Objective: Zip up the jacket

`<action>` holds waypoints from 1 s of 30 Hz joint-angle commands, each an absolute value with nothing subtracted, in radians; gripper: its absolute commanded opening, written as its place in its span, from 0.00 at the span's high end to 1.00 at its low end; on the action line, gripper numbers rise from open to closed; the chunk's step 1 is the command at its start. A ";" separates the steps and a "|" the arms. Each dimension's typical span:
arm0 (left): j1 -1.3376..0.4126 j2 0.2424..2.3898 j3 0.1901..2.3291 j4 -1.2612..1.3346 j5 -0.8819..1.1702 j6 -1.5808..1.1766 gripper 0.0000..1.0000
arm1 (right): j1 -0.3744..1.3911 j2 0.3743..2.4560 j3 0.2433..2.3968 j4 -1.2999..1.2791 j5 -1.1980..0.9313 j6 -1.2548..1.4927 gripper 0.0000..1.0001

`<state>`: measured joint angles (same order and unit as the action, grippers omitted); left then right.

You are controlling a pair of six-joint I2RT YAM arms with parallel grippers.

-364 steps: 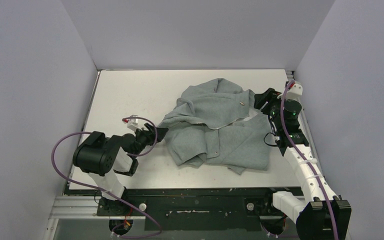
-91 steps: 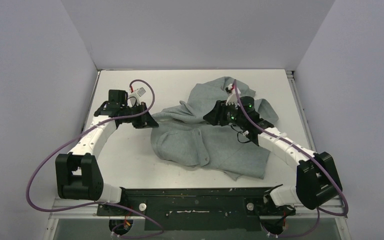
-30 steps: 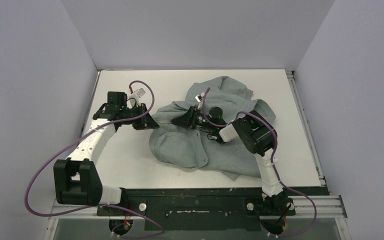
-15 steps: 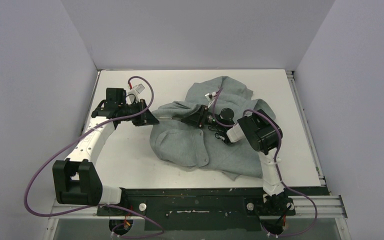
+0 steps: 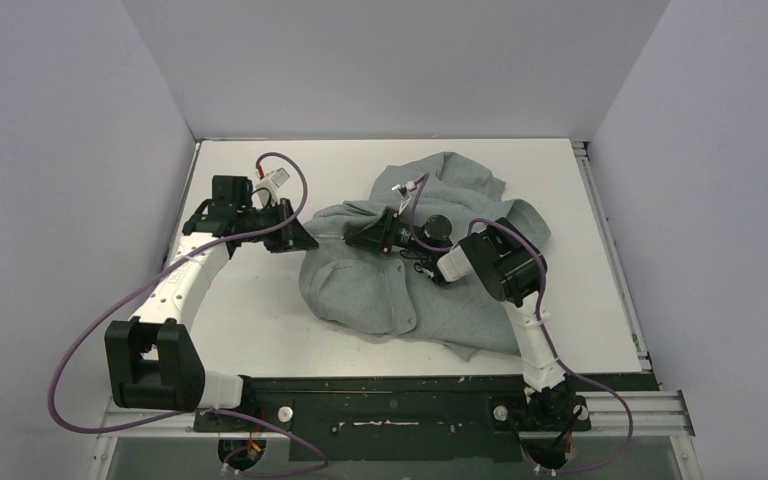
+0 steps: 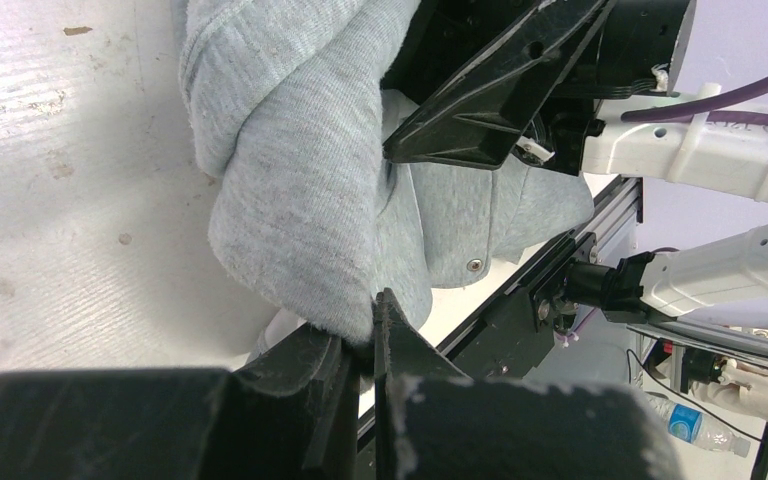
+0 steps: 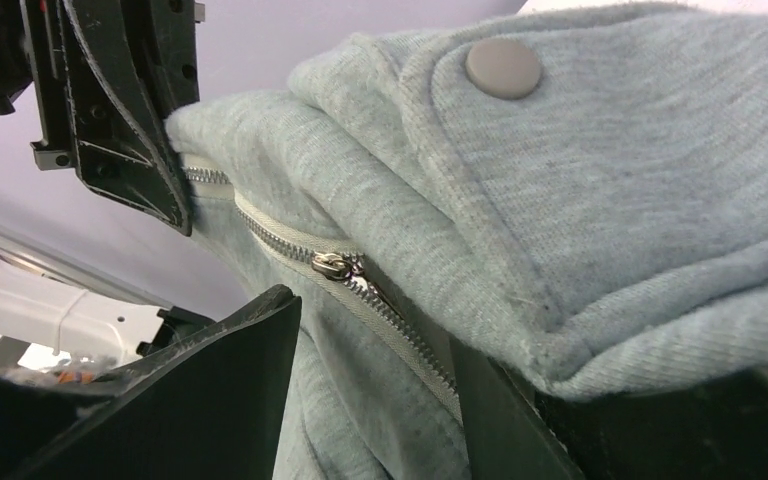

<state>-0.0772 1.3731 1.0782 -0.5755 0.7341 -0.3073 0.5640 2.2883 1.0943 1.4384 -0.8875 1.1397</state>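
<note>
Fabric is pinched in your left tool [image 5: 303, 241], which sits toward the far left of the surface [image 5: 250, 330]. Its fingers are pressed together on a thick folded corner of the jacket [image 5: 360, 290]. In the left wrist view that fold bulges out just above the pinch.

From that corner the jacket spreads rightward in a rumpled heap across the middle and right of the surface.

Just right of the left tool, your right tool [image 5: 353, 238] lies low over the jacket's left part. It points back at the left tool, and the two tips are near each other but apart. The right tool's fingers are spread and close on nothing.

In the right wrist view the zipper [image 7: 390, 310] runs on its pale tape from beside the left tool down into the gap between those spread fingers. The metal slider [image 7: 329, 265] sits on the zipper just ahead of the gap, touching neither finger. You cannot tell from these views whether the fingers touch the cloth beneath them.

Further right, a thick flap of the jacket with a round grey snap button [image 7: 503, 68] drapes over the right-hand finger.
</note>
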 commanded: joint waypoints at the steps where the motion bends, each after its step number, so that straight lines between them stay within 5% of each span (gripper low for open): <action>1: -0.078 1.364 1.131 -0.559 0.761 -0.307 1.00 | 0.580 2.310 1.138 1.511 -0.906 1.146 0.44; 10: -0.078 1.361 1.124 -0.551 0.762 -0.310 1.00 | 0.598 2.379 1.210 1.666 -0.929 1.307 0.48; 22: -0.078 1.360 1.103 -0.533 0.762 -0.314 1.00 | 0.579 2.335 1.130 1.784 -0.939 1.387 0.82; 30: -0.078 1.362 1.097 -0.531 0.763 -0.312 1.00 | 0.548 2.281 1.071 1.784 -0.895 1.361 0.84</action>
<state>-0.0780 1.3731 1.0782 -0.5797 0.7353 -0.3115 0.5709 2.3478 1.1000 1.5105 -0.9165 1.3903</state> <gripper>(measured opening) 0.045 0.147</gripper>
